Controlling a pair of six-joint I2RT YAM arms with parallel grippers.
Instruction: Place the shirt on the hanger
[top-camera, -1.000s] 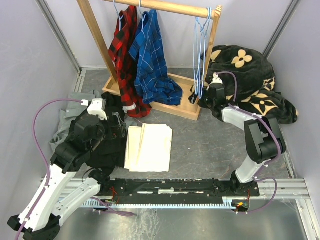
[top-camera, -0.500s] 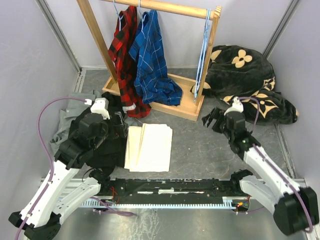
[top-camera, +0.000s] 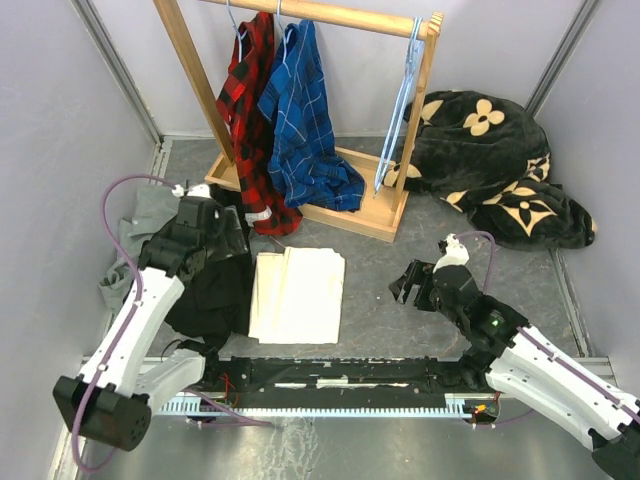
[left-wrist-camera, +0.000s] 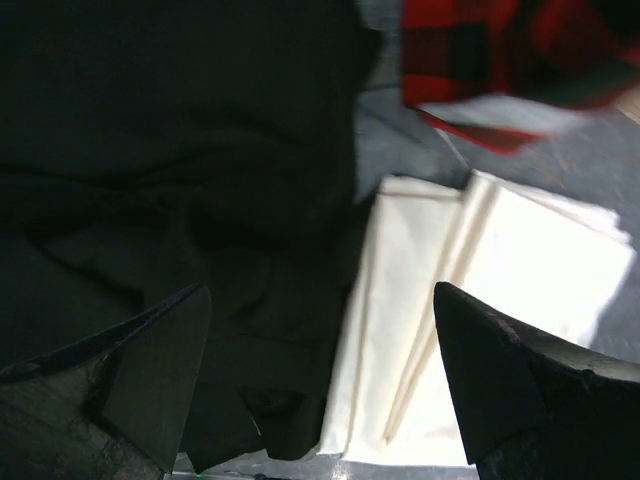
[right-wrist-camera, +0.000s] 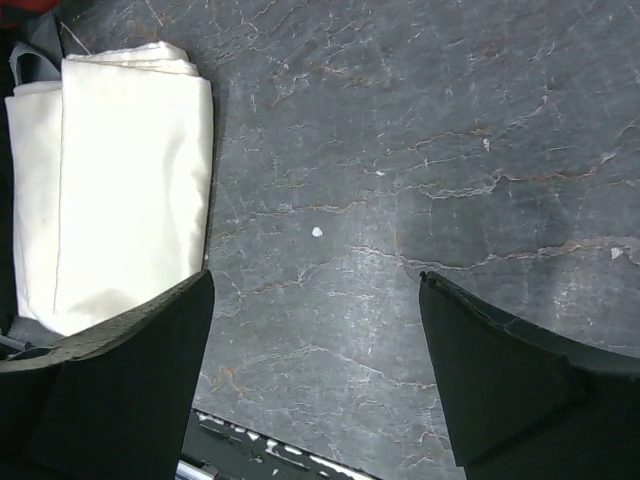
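Note:
The black shirt (top-camera: 210, 290) lies crumpled on the floor at the left, beside a folded cream cloth (top-camera: 300, 295). My left gripper (top-camera: 228, 240) hovers open well above the shirt's far part; in the left wrist view the dark fabric (left-wrist-camera: 150, 150) fills the left side, with nothing between the fingers (left-wrist-camera: 150, 385) of that gripper (left-wrist-camera: 320, 370). The light-blue hanger (top-camera: 400, 110) hangs slanted at the right end of the wooden rack. My right gripper (top-camera: 405, 283) is open and empty over bare grey floor (right-wrist-camera: 400, 150), well short of the hanger; it shows wide apart in its wrist view (right-wrist-camera: 315, 370).
The wooden rack (top-camera: 185, 60) at the back holds a red plaid shirt (top-camera: 250, 110) and a blue plaid shirt (top-camera: 300, 110). A black blanket with cream flowers (top-camera: 500, 160) is piled at the right. A grey shirt (top-camera: 140, 225) lies by the left wall.
My right arm has pulled back from the rack's right end to the near floor, and the hanger now hangs slanted. My left gripper has come down lower over the black shirt.

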